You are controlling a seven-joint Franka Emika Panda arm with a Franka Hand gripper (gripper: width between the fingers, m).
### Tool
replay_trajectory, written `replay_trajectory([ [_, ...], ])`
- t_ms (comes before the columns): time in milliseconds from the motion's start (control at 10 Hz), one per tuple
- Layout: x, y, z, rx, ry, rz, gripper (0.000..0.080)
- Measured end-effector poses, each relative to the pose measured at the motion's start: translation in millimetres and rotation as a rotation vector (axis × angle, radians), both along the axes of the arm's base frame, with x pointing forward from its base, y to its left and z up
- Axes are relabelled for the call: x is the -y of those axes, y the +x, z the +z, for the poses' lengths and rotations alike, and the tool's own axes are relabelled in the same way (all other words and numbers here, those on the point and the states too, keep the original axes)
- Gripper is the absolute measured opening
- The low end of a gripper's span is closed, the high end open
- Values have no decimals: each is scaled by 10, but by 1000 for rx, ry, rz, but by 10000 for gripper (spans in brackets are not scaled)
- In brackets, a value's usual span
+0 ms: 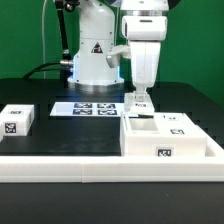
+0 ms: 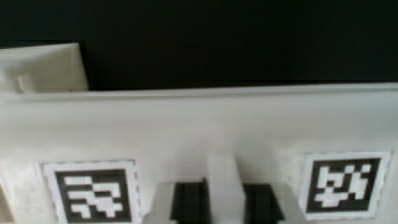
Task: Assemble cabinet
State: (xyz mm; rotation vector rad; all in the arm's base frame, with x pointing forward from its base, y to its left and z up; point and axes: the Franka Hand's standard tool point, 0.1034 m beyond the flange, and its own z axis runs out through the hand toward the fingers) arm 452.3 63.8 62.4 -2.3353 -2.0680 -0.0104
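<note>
The white box-shaped cabinet body [image 1: 168, 138] stands at the exterior view's right, with tags on its front and top. My gripper [image 1: 140, 97] hangs straight down over the body's back left corner. It grips a white cabinet panel [image 1: 139, 101] there. In the wrist view that panel [image 2: 214, 120] fills the lower part of the picture, with a tag on either side of my gripper [image 2: 222, 198]. The dark fingers [image 2: 185, 202] are shut on a thin white ridge of the panel. A second tagged white cabinet part [image 1: 18, 120] lies at the exterior view's left.
The marker board [image 1: 92, 108] lies flat on the black table in front of the arm's base. A long low white rail [image 1: 90, 166] runs along the front edge. Another white piece [image 2: 39, 68] shows in a corner of the wrist view.
</note>
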Motion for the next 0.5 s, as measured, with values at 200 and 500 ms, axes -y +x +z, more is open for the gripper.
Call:
replay_trajectory([
  [200,-35,34,-30,22,12,-15,70],
  [500,-37,65,-31,42,19,-18,71],
])
